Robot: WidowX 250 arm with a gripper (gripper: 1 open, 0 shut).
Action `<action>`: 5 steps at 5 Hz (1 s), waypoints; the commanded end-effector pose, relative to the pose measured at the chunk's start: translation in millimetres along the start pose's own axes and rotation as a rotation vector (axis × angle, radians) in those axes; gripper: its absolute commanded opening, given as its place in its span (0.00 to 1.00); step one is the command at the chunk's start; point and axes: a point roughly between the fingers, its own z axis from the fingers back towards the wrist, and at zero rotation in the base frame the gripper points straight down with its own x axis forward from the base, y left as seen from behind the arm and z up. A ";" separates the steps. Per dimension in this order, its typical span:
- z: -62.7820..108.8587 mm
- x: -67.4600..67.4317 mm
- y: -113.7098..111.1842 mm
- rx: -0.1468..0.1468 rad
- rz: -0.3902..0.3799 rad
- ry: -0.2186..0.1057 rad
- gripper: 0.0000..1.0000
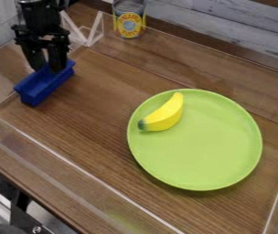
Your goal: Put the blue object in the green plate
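The blue object (41,85) is a deep blue oblong block lying on the wooden table at the far left. My gripper (48,64) has come down from above onto the block's far end. Its dark fingers (34,57) stand on either side of that end. Whether they press on the block I cannot tell. The block rests on the table. The green plate (215,151) is a large round lime-green dish at the right, well apart from the gripper.
A yellow banana (165,111) lies on the plate's left part. A yellow-labelled can (129,22) stands at the back edge beside a clear stand (90,32). Clear low walls (56,155) border the table at left and front.
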 end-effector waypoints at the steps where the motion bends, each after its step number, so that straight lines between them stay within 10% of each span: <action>1: 18.6 5.1 3.8 0.028 -0.007 -0.055 0.00; 5: 42.5 3.5 -14.1 0.012 -0.053 -0.065 0.00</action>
